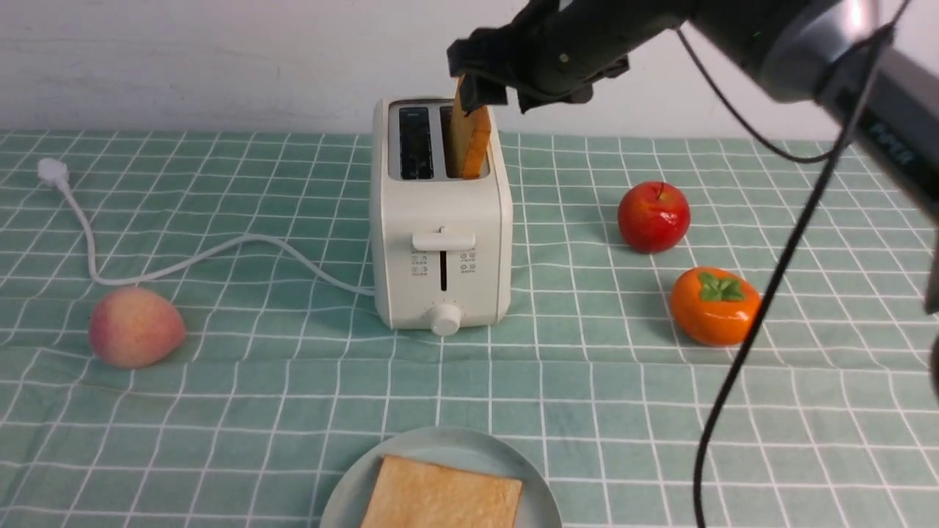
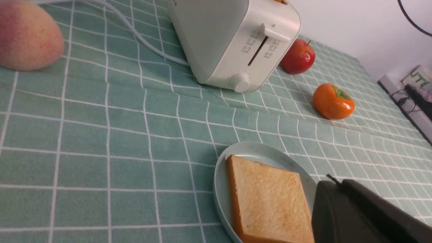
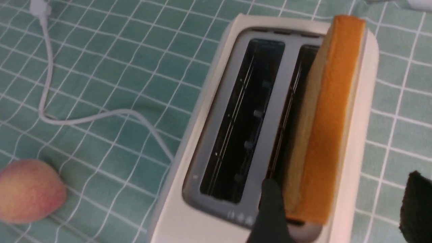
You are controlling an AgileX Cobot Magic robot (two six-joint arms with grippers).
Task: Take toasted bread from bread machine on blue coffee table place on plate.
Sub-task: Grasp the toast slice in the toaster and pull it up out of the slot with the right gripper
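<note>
The cream-white bread machine (image 1: 440,220) stands mid-table on the blue coffee table (image 1: 220,411). One slice of toasted bread (image 1: 473,143) sticks up from its right slot; the left slot is empty. My right gripper (image 1: 484,88) hovers at the slice's top. In the right wrist view my right gripper (image 3: 342,206) is open, with one finger beside the slice (image 3: 332,118) and the other well clear of the toaster (image 3: 175,219). A second slice (image 1: 440,495) lies flat on the plate (image 1: 440,444) at the front edge. My left gripper (image 2: 337,184) looks shut and empty beside the plate (image 2: 219,182) and that slice (image 2: 270,199).
A peach (image 1: 136,326) lies front left. A red apple (image 1: 653,216) and an orange persimmon (image 1: 715,306) lie right of the toaster. The white cord (image 1: 220,253) runs left to its plug (image 1: 53,172). A black cable (image 1: 763,308) hangs from my right arm.
</note>
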